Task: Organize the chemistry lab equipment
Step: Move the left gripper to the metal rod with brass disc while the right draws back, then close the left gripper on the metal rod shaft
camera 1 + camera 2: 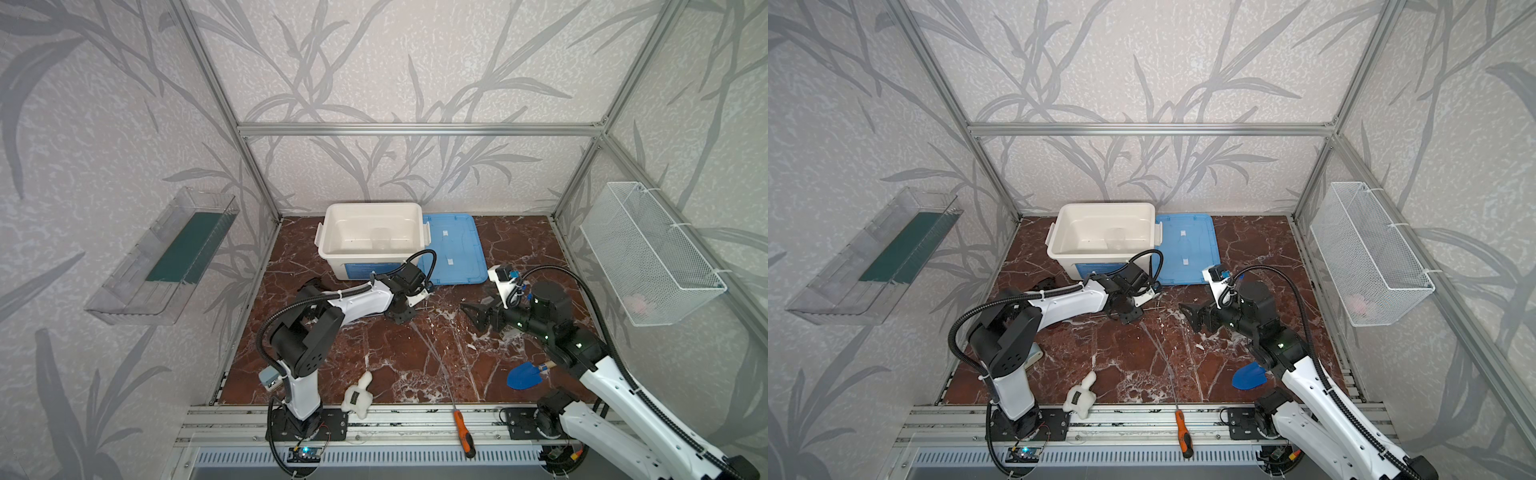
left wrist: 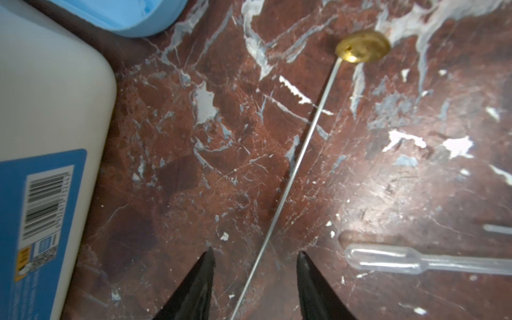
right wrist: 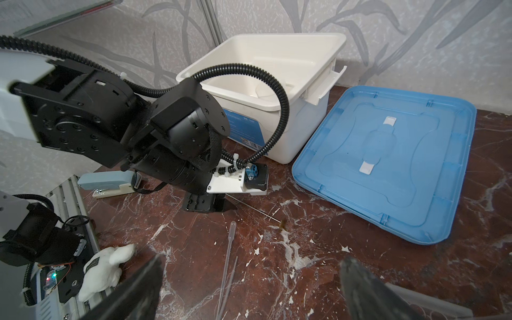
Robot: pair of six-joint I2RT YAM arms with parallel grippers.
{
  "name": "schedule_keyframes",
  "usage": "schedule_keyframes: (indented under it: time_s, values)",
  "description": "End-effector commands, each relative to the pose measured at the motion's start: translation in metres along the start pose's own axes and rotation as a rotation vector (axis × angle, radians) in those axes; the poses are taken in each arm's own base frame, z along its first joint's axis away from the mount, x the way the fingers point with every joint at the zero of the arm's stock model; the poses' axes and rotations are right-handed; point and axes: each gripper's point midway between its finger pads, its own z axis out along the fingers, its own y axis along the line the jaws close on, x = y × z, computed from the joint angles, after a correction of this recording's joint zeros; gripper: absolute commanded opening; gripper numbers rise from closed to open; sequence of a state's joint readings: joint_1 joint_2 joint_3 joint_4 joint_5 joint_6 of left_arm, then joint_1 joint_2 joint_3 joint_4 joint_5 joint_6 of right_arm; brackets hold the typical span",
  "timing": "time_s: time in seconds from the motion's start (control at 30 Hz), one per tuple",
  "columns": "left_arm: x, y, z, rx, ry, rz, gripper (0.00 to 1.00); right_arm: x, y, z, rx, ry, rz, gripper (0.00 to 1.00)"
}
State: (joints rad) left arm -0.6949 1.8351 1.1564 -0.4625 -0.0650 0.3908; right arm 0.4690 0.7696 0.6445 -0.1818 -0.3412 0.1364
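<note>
A thin metal rod (image 2: 304, 133) with a small brass cup (image 2: 363, 45) at its far end lies on the marble table. My left gripper (image 2: 256, 250) is down at the table in front of the white bin (image 1: 372, 237), open, one finger on each side of the rod with a gap on both. Clear pipettes (image 3: 228, 257) lie beside it, seen as pale streaks (image 1: 432, 353) in a top view. My right gripper (image 3: 252, 257) hovers open and empty above those pipettes, to the right of the left gripper (image 1: 401, 316). A faint clear vessel (image 1: 380, 237) stands inside the bin.
The bin's blue lid (image 1: 453, 249) lies flat to its right. A blue trowel (image 1: 524, 375), an orange-handled screwdriver (image 1: 464, 432) and a white plush toy (image 1: 358, 395) sit near the front edge. A stapler (image 3: 108, 182) lies behind the left arm. A wire basket (image 1: 652, 253) hangs on the right wall.
</note>
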Motion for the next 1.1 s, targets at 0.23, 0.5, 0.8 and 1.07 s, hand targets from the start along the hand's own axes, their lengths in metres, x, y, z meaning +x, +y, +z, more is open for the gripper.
schedule_keyframes:
  time_s: [0.23, 0.5, 0.8, 1.07]
  values:
    - [0.001, -0.012, 0.008, 0.136, 0.035, -0.019, 0.34, 0.000, -0.004, 0.001, 0.019, -0.006, -0.021, 0.98]
    - [0.014, -0.015, 0.017, 0.168, 0.124, -0.024, 0.32, -0.002, -0.007, 0.000, 0.035, -0.012, -0.026, 0.98]
    - [0.023, -0.021, 0.013, 0.198, 0.177, -0.022, 0.07, 0.001, -0.010, -0.001, 0.053, -0.011, -0.025, 0.98]
    - [0.017, -0.017, 0.005, 0.177, 0.161, -0.041, 0.00, 0.000, -0.012, -0.001, 0.064, -0.013, -0.024, 0.98]
